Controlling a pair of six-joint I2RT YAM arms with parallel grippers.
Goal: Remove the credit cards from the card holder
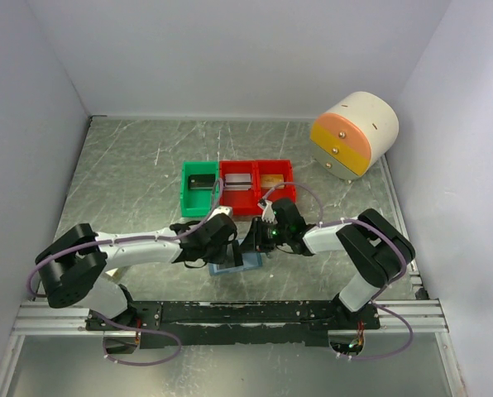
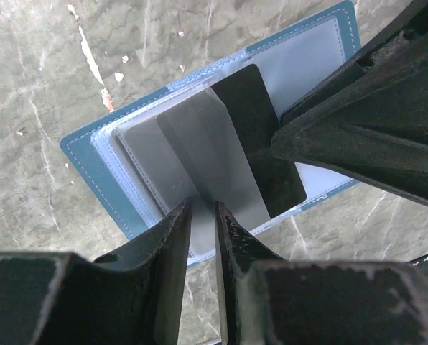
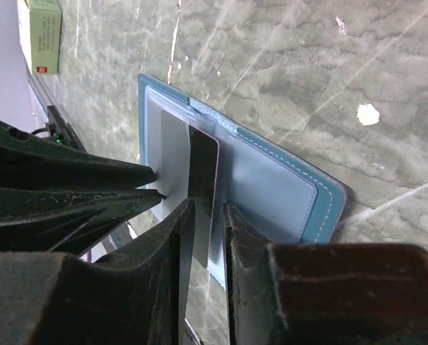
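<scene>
Left gripper point(image 2: 202, 207): seen closest in its own wrist view; its fingers are held a narrow slit apart, with the tips set down at the face of the frosted pocket over the dark card point(image 2: 207, 151); nothing is clamped between them
Right gripper point(image 3: 208, 205): its fingers are held slightly apart, and the dark card point(image 2: 261, 129) runs into the slit between them nearly edge-on (whether the pads press on it cannot be told)
Table point(image 1: 131, 182): a grey marbled top, walled in white on three sides
Drawer unit point(image 1: 354, 132): a rounded cream, orange and yellow unit is set at the far right corner, well apart from the grippers
Red bins point(image 1: 238, 207): two are joined side by side at the table's middle, just beyond the grippers; their contents are too small to name
Green bin point(image 1: 185, 194): placed touching the left side of the red pair
Card holder point(image 2: 307, 61): laid open and flat on the table between the two grippers, near the front edge; slate-blue border with white stitching, pale-blue inside
Frosted pocket: a grey-looking part of the holder, with the dark card partly drawn out of it
Dark card: tilted up from the holder
Small box point(image 3: 43, 32): pale, with a red mark; seen in the right wrist view on the table, well apart from the holder
</scene>
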